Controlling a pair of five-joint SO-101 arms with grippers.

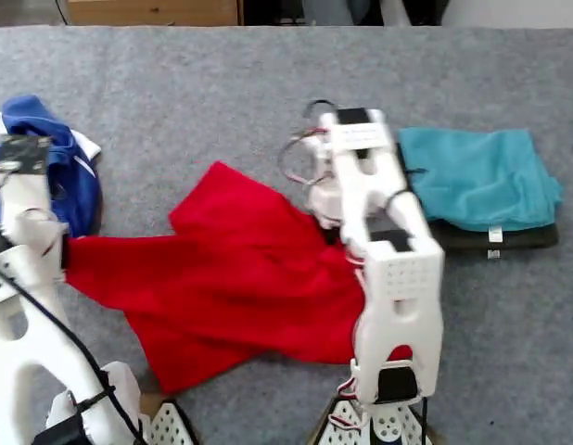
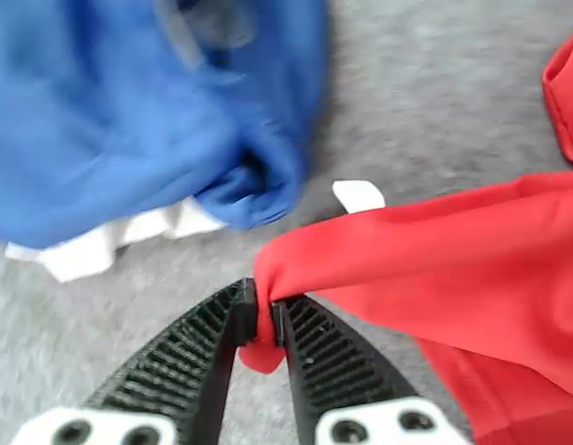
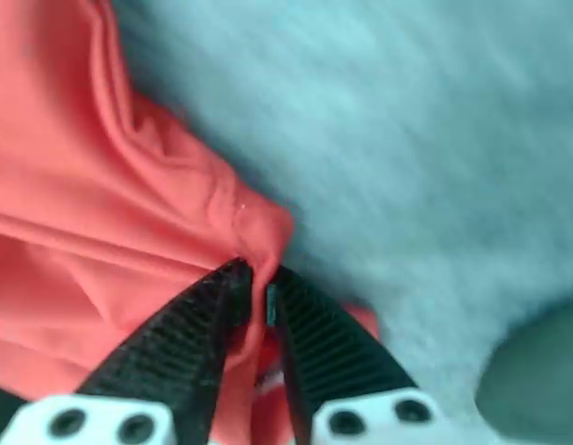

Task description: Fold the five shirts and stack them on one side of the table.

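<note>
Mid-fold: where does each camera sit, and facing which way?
High view: fixed above, looking down on table, red shirt, left arm, right arm.
Left wrist view: on left arm, facing down past left gripper toward blue shirt.
Right wrist view: on right arm, facing down past right gripper onto table.
All share the pinched red shirt.

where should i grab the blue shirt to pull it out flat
On the blue shirt, probably the bunched fold that sticks out toward the red shirt, coming down from above on that side. The shirt lies crumpled in a heap with white cloth at its edge, so no flat hem shows; that fold stands clear.
</note>
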